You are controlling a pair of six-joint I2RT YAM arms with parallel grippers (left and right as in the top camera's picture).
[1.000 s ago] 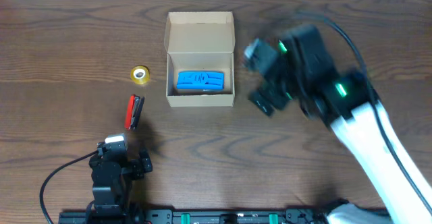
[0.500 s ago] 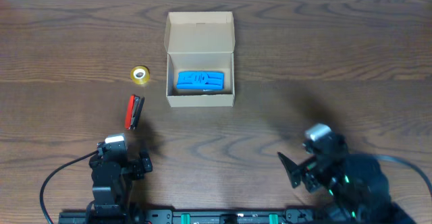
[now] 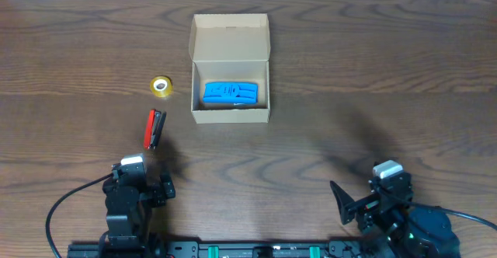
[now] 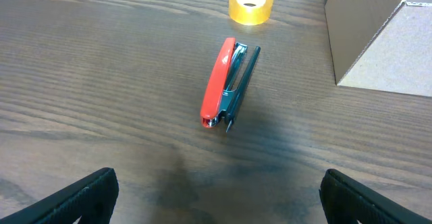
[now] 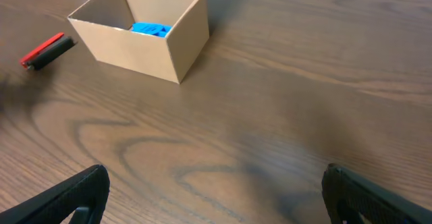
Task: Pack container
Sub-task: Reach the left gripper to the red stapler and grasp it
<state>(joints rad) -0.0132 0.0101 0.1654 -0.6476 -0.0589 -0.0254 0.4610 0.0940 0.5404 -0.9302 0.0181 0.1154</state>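
The container (image 3: 231, 116) is a tan cardboard box, its flap lid open toward the far side, standing at the table's middle back. A blue plastic piece (image 3: 230, 93) lies inside it. In the right wrist view the container (image 5: 182, 45) is far off at upper left with the blue piece (image 5: 150, 29) showing inside. My left gripper (image 3: 144, 183) is open at the front left, nothing between its fingers (image 4: 81, 197). My right gripper (image 3: 363, 202) is open and empty at the front right, far from the box, and over bare wood in its own view (image 5: 216, 197).
A red stapler (image 3: 155, 128) lies on its side just ahead of the left gripper, and shows as well in the left wrist view (image 4: 226, 84). A yellow tape roll (image 3: 161, 85) sits beyond it, left of the box.
My right arm has pulled back from beside the box's right side to the table's front right edge. The left arm, box, stapler and tape have not moved.
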